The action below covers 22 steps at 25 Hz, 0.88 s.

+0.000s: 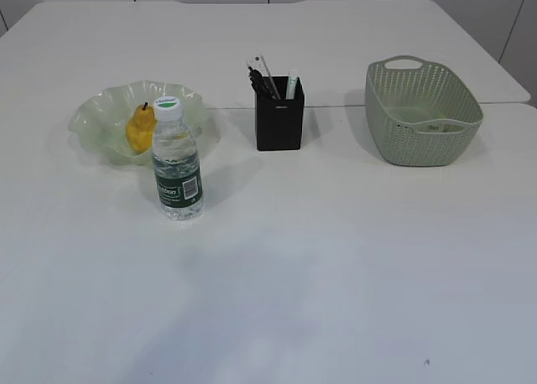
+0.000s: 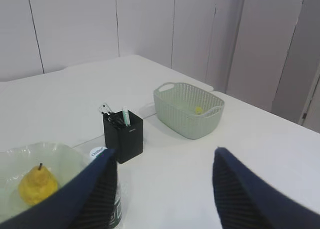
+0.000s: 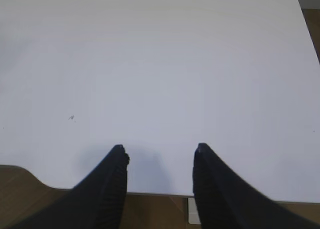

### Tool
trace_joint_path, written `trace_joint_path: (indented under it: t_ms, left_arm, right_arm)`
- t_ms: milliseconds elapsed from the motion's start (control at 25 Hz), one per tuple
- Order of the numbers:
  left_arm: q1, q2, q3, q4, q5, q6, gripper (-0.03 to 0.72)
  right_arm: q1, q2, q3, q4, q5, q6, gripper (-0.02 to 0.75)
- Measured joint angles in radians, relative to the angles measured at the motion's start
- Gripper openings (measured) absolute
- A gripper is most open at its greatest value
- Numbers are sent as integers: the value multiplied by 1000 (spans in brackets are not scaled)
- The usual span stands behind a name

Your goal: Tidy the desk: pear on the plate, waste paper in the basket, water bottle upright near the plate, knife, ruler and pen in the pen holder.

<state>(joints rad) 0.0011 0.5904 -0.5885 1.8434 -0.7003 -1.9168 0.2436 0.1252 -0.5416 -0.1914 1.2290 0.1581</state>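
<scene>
Exterior view: the white counter (image 1: 336, 267) fills the frame, and neither arm shows in it. Largest on it is the basket (image 1: 424, 111), at about two o'clock from the counter's middle; the left wrist view shows a small yellow scrap of waste paper (image 2: 199, 109) lying inside on its floor. Next in size, the plate (image 1: 105, 116) sits at about ten o'clock, with the pear (image 1: 139, 129) resting in it, stem up. The water bottle (image 1: 177, 160) stands upright, cap on, just beside the plate at its five o'clock edge, partly overlapping the pear in this view. The pen holder (image 1: 279, 114) stands at twelve o'clock, between plate and basket and apart from both, with the clear ruler (image 1: 263, 70), dark pens and a pale green-capped item sticking up out of it; which of them is the knife cannot be told.

The left tool (image 2: 165, 186) hangs short of the bottle and plate, jaws spread, holding nothing. The right tool (image 3: 160, 181) hovers over the bare counter near its edge, jaws spread and empty.
</scene>
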Motion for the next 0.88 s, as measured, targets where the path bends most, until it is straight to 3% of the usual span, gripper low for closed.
trace_joint_path:
  t_ms: [880]
  left_arm:
    - [0, -111, 52, 0, 134, 0, 426]
  right_arm:
    - [0, 0, 0, -6, 0, 0, 328]
